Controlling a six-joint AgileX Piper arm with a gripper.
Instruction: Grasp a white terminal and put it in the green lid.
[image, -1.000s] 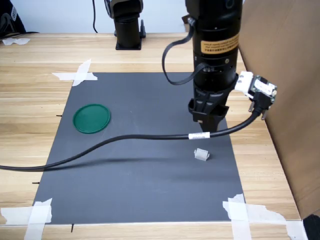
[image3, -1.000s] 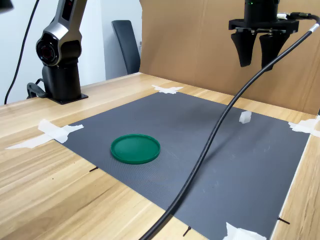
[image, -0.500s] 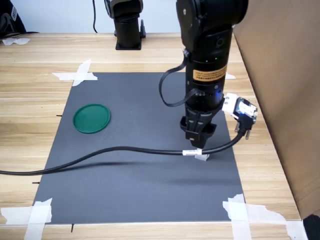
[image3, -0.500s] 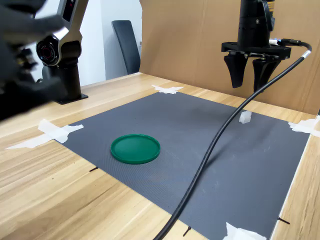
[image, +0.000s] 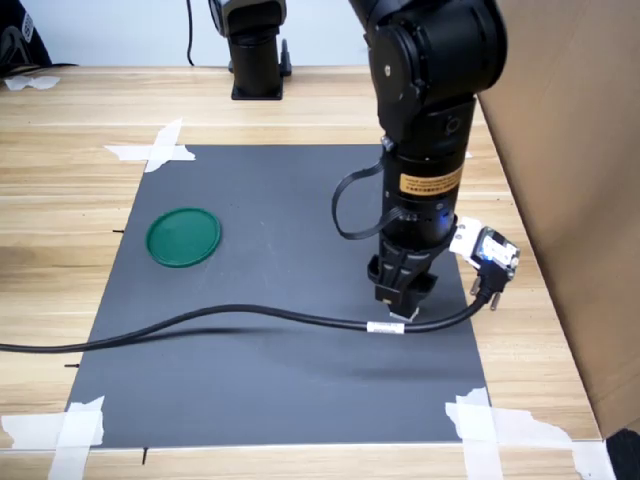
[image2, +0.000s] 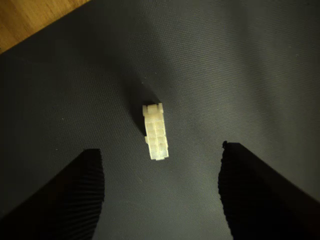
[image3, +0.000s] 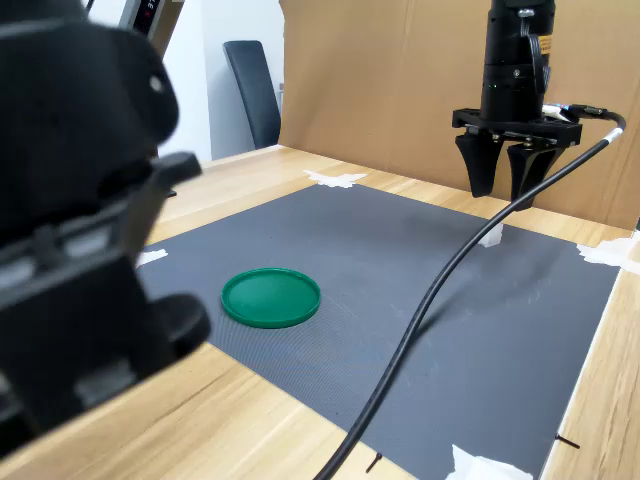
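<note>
White terminal (image2: 155, 132) lay mid-frame in wrist view, between the wide-open, empty gripper (image2: 160, 192) fingers; approach step, next needed lowering and closing, green lid (image: 183, 236) far left

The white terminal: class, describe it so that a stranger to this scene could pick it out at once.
Find the dark grey mat taped to the wooden table. At the first exterior view's right, the open tool hangs over the white terminal. It is a tiny ridged block, unlike the flat round green lid far across the mat.
</note>
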